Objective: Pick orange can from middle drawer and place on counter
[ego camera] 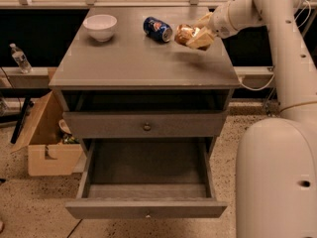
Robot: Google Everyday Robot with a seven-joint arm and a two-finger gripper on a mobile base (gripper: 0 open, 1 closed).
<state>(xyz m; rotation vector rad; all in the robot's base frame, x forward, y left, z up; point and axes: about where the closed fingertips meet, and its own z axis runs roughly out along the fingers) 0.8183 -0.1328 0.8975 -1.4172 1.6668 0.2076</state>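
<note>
The orange can [184,33] is held on its side in my gripper [197,33], a little above the right rear of the counter [138,63]. The gripper is opening on the can, its pale fingers [202,39] wrapped around it. The arm reaches in from the upper right. The middle drawer [147,182] is pulled open below, and its inside shows nothing in it. The upper drawer [146,125] with the round knob is nearly shut.
A blue soda can [157,29] lies on its side just left of the orange can. A white bowl [100,27] stands at the counter's rear left. A cardboard box [44,148] sits on the floor at left. A water bottle [20,58] stands on a ledge. My white arm [277,177] fills the right.
</note>
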